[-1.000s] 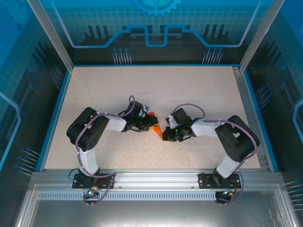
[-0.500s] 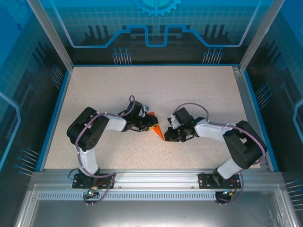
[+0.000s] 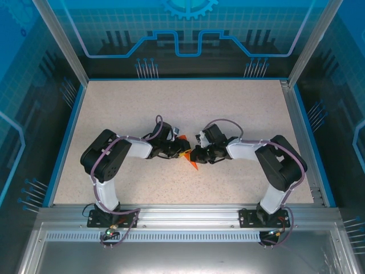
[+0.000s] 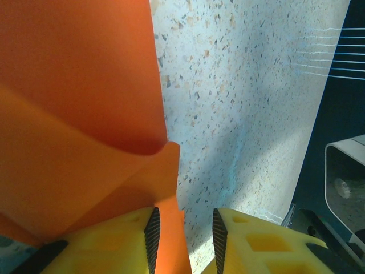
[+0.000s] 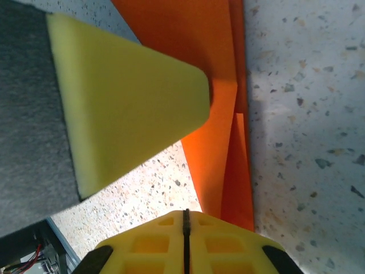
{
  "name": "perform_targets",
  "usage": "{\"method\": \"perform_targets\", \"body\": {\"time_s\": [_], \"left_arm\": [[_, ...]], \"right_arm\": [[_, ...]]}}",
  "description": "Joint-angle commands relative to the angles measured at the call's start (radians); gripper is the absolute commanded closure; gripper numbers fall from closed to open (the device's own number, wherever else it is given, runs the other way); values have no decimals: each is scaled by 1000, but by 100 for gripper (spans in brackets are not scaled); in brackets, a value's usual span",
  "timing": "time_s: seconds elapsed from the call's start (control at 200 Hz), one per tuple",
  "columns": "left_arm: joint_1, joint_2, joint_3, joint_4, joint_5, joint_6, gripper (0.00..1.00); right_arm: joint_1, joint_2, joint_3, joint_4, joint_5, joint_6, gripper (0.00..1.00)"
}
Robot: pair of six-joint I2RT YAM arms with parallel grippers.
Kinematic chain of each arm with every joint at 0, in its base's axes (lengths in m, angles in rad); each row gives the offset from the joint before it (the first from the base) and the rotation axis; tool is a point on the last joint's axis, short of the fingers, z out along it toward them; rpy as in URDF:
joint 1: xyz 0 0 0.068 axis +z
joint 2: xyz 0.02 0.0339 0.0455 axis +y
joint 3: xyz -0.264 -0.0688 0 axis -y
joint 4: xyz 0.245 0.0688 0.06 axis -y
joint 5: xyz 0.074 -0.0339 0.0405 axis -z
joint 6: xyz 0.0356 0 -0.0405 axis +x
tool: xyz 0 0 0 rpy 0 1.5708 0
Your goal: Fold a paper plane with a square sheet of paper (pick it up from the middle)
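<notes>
1. I see the creased orange paper (image 3: 192,162) on the speckled table (image 3: 228,108) near its middle, right between both arms' tips.
2. My left gripper (image 4: 182,221) has its jaws partly spread. A paper edge runs between them against one pad, and bare table shows beside the other.
3. My right gripper (image 5: 184,220) is pressed together with nothing pinched, its tips touching the folded layers.

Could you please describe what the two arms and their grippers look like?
The left arm and right arm both have bulky black joints joined by white links, with a thin purplish cable looping along each. The left gripper and right gripper have blocky yellow fingers with recessed pockets. The left gripper's inner pads are black and ribbed.
</notes>
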Motion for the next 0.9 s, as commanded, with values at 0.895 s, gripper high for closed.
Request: {"method": "perform_targets", "body": {"time_s": [0.895], "left_arm": [[37, -37, 77, -156, 9, 76, 59]], "right_arm": [[-15, 89, 5, -155, 84, -73, 93]]}}
